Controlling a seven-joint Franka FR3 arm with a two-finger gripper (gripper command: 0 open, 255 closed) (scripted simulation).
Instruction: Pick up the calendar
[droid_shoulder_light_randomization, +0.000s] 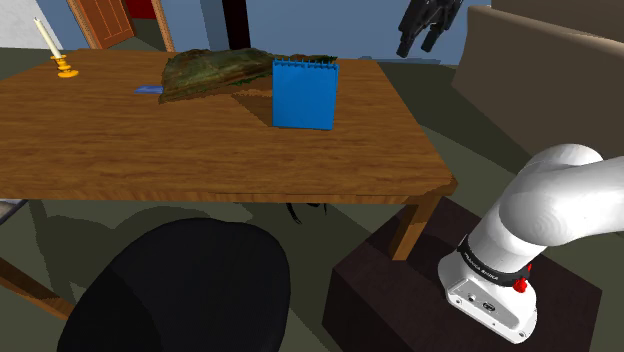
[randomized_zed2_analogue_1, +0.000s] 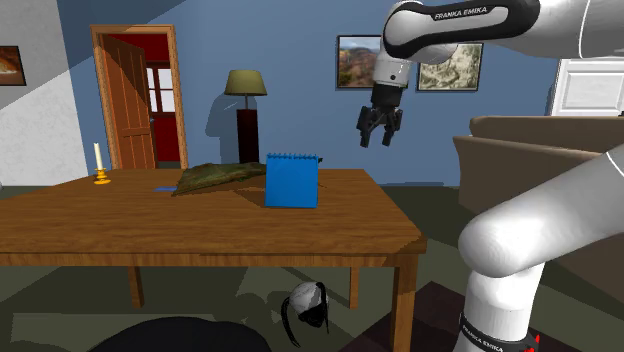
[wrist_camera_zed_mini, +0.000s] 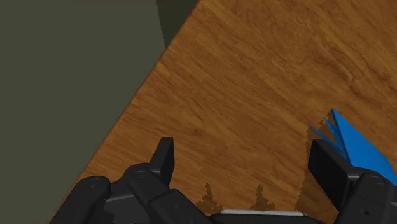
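While the blue calendar (randomized_zed2_analogue_1: 291, 181) stands untouched on the wooden surface (randomized_zed2_analogue_1: 200, 235), your hand (randomized_zed2_analogue_1: 379, 140) hangs above and beside it, fingers (wrist_camera_zed_mini: 163, 159) wide and empty: approach, grasp and lift are all left to do.

A wooden table (droid_shoulder_light_randomization: 150, 150) bears 1 candle (droid_shoulder_light_randomization: 50, 44) and a rumpled green cloth (droid_shoulder_light_randomization: 215, 70).

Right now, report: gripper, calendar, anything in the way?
Gripper open, empty, high over the table edge. Blue calendar upright, untouched. Green-brown heap close beside it.
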